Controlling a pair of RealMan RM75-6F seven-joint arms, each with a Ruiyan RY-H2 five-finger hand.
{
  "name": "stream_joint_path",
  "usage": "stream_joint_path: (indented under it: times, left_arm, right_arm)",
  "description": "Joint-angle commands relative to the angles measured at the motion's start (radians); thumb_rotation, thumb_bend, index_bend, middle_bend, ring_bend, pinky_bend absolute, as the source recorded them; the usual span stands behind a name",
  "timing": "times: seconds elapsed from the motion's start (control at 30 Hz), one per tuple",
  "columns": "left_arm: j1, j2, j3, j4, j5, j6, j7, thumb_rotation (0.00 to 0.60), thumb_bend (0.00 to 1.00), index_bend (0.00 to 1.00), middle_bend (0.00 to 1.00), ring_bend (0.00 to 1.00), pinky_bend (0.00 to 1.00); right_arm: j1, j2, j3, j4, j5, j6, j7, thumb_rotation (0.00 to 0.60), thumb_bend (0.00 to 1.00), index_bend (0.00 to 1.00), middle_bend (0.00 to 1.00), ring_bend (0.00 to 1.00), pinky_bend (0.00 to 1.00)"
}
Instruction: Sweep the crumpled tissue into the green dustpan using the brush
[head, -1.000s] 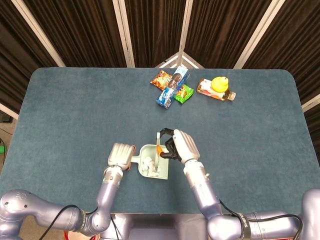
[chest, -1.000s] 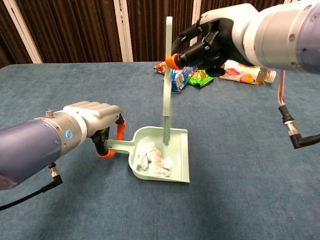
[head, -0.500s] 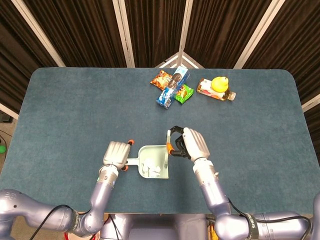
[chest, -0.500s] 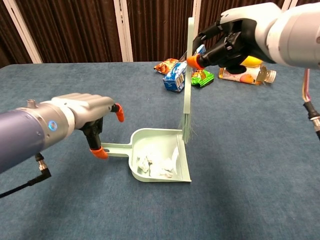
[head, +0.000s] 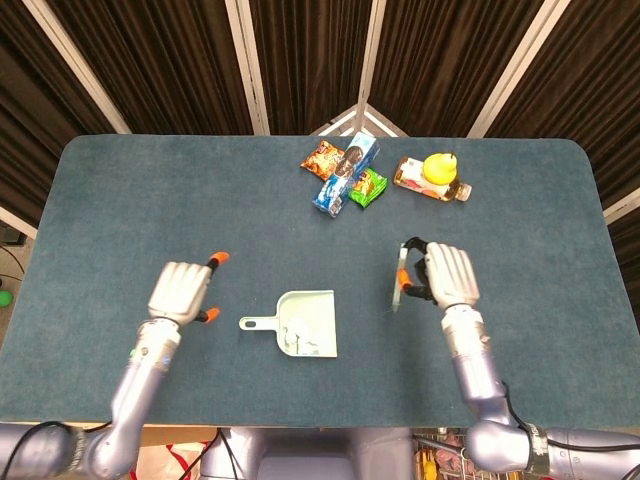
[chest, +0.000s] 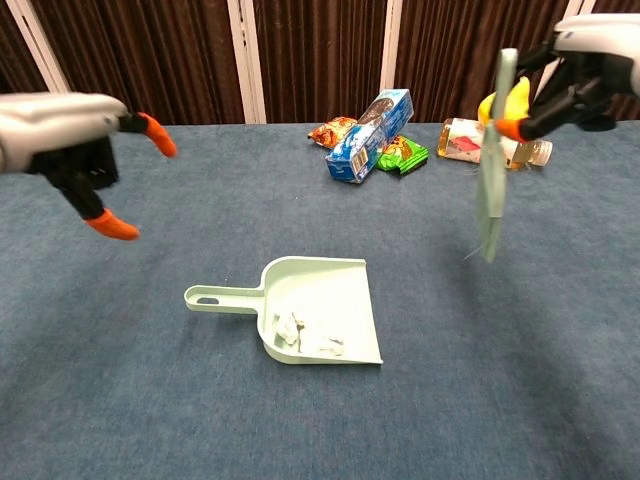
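Green dustpan (chest: 320, 300) sat centre frame with the tissue (chest: 305, 333) inside; right hand (head: 447, 277) gripped the brush (chest: 493, 170), left hand (head: 181, 292) hung open. Lower the brush gently.

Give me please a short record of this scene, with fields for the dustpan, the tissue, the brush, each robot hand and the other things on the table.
dustpan: green dustpan flat on the blue table, handle toward the left robot hand
tissue: crumpled tissue lies inside the dustpan
brush: brush held upright above the table, right of the dustpan
left robot hand: left robot hand holds nothing, fingers apart, clear of the handle
right robot hand: right robot hand grips the brush
other things: snack packets and a bottle at the far side
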Motion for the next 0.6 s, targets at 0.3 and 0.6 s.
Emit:
stream_joint_path:
  times: [0.3, 0.6]
  left_arm:
    - [0.178, 0.213, 0.098, -0.055, 0.251, 0.012, -0.277, 0.6, 0.0, 0.2, 0.68, 0.73, 0.76]
    - [0.25, 0.241, 0.153, -0.027, 0.367, 0.002, -0.327, 0.6, 0.0, 0.0, 0.0, 0.03, 0.13]
  right_arm:
    - [-0.082, -0.031, -0.204, 0.211, -0.229, 0.041, -0.145, 0.6, 0.51, 0.87, 0.92, 0.92, 0.81]
    - [-0.078, -0.052, -0.235, 0.09, -0.149, -0.07, -0.221, 0.6, 0.42, 0.0, 0.02, 0.01, 0.07]
